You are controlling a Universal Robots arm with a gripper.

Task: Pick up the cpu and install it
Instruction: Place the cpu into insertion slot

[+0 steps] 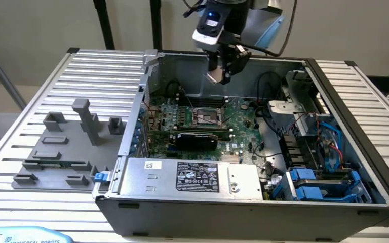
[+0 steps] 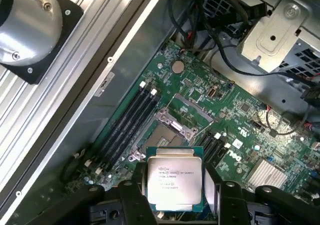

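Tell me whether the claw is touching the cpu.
Touching. The wrist view shows the fingers of the claw pressed against opposite edges of the cpu, holding it above the motherboard.

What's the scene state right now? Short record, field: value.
gripper: closed on the cpu, one finger on each side
cpu: held flat, silver top up, in the air over the motherboard
socket: open and empty, cpu not seated
computer case: side open, motherboard exposed
fixture blocks: grey, on the slatted table at the exterior view's left
progress: cpu picked up, not installed
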